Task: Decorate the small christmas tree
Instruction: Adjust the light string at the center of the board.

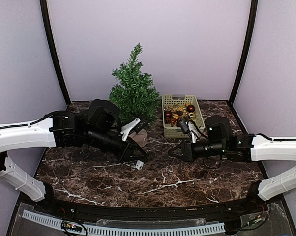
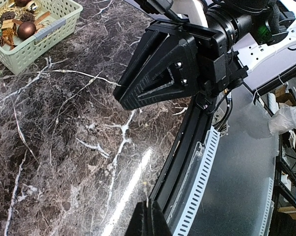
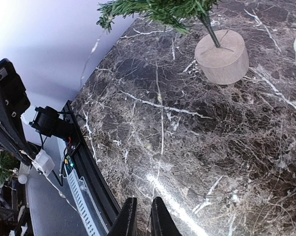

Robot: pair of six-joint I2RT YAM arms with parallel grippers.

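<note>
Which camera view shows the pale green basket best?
The top external view: it shows the whole basket, right of the tree. The left wrist view catches only one corner; the right wrist view shows just a sliver of its wall at the right edge.

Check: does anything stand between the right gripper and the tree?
Nothing visible does. Bare table runs from the right gripper to the tree; the left gripper lies near the tree's base but off that line.
</note>
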